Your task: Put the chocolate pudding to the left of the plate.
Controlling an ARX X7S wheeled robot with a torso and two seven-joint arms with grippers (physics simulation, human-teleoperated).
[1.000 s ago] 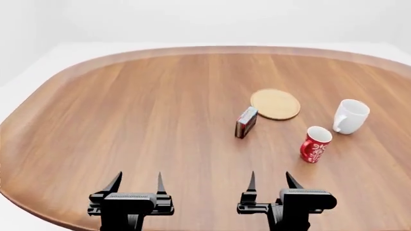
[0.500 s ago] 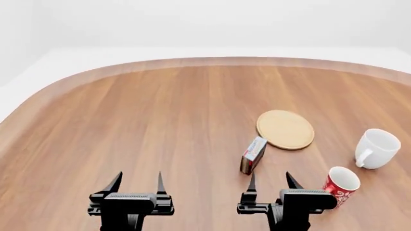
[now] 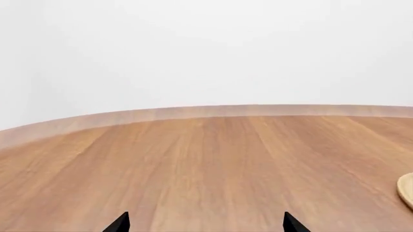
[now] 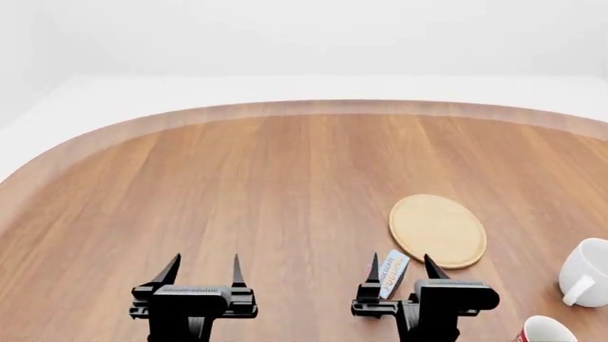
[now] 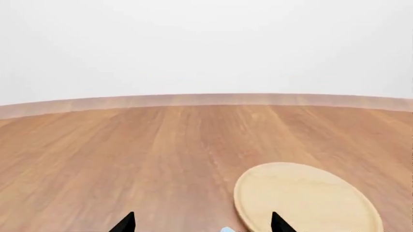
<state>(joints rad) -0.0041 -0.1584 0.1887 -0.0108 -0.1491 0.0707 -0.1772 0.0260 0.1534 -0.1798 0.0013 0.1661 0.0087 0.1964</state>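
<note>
Chocolate pudding [image 4: 392,273] sits between the right gripper [image 4: 400,268] jaws — both grippers' jaws apart.

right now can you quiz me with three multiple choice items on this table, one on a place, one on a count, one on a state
1. In the head view, where is the small dark brown and red chocolate pudding carton?
A. on the round light-tan wooden plate
B. between the fingertips of the right pincer
C. by the left pincer

2. How many mugs show in the head view?
A. one
B. two
C. three

3. What state are both pincers in?
A. open
B. shut
C. shut on a mug

Answers:
1 B, the carton shows in the gap between the right fingertips, off the plate.
2 B, a white mug and a red mug sit at the right edge.
3 A, each pair of fingertips stands apart.
</note>
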